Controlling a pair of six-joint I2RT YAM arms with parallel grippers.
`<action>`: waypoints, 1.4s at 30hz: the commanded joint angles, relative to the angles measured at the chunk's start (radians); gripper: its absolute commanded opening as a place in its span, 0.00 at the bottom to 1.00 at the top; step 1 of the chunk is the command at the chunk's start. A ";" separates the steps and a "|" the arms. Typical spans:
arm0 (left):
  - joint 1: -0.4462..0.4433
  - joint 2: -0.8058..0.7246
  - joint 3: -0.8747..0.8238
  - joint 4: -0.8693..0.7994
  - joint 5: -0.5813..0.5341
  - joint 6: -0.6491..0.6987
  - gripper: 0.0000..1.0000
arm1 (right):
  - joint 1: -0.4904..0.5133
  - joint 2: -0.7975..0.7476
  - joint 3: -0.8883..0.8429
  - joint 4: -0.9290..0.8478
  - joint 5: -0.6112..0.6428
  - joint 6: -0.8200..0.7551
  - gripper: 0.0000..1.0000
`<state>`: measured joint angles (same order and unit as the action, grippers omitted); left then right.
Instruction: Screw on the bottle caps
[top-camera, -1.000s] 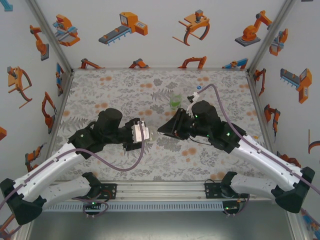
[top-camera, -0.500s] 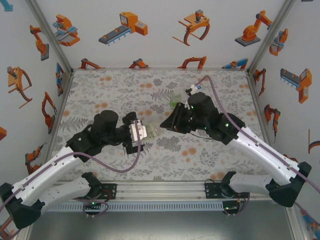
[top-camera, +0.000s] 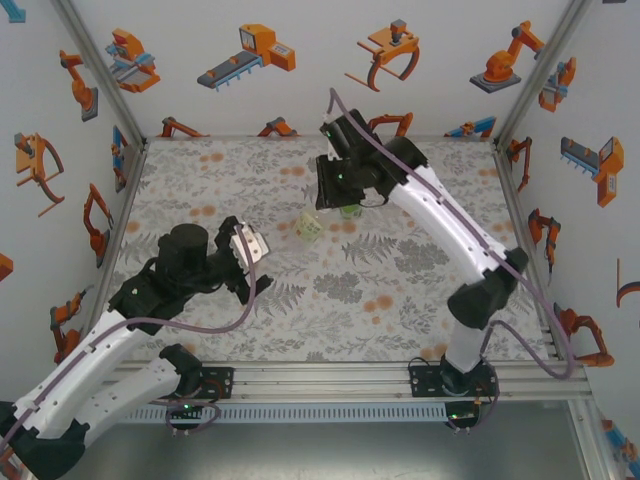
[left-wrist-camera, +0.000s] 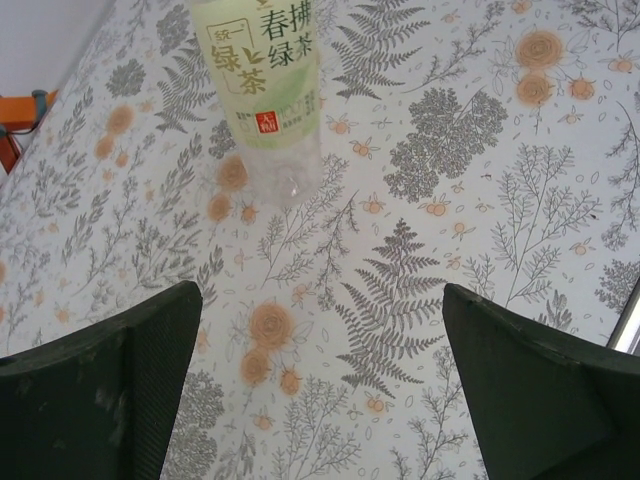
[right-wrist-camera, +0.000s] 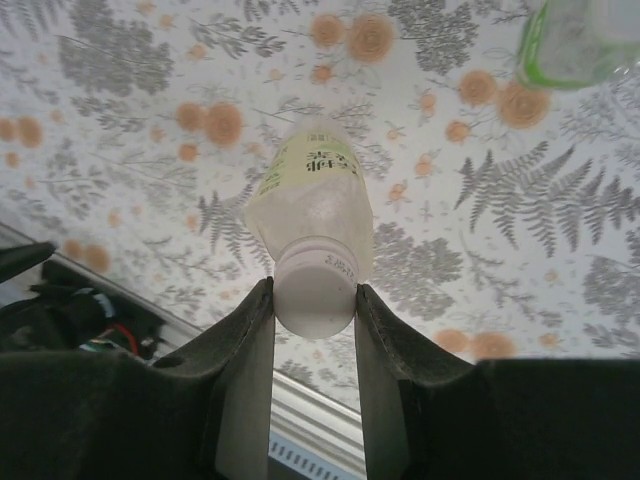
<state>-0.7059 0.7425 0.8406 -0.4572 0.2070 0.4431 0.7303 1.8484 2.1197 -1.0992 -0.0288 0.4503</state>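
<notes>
Two grippers: the left gripper (left-wrist-camera: 320, 300) has its jaws spread wide with the pale-label bottle (left-wrist-camera: 265, 90) hanging up and to the left of them, while the right gripper (right-wrist-camera: 313, 292) has jaws slightly apart, white cap (right-wrist-camera: 315, 300) gripped between them.

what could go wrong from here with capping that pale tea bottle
1. The left gripper is open and apart from the pale-label tea bottle, so only the right gripper holds it, by the cap. If the right gripper, its jaws flanking the white cap, twists, the bottle may spin or tip.
2. The green-label bottle stands close by and could get knocked as the right arm moves.
</notes>
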 joint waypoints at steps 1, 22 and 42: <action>0.010 -0.034 -0.012 -0.053 -0.035 -0.073 0.97 | -0.025 0.112 0.181 -0.164 0.032 -0.155 0.00; 0.023 -0.033 -0.040 -0.038 -0.025 -0.158 0.95 | -0.124 0.351 0.379 -0.093 0.084 -0.279 0.00; 0.025 -0.035 -0.037 -0.047 -0.037 -0.150 0.96 | -0.126 0.362 0.377 -0.030 0.063 -0.297 0.46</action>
<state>-0.6857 0.7147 0.8013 -0.5011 0.1753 0.2989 0.6060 2.2124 2.5011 -1.1576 0.0391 0.1593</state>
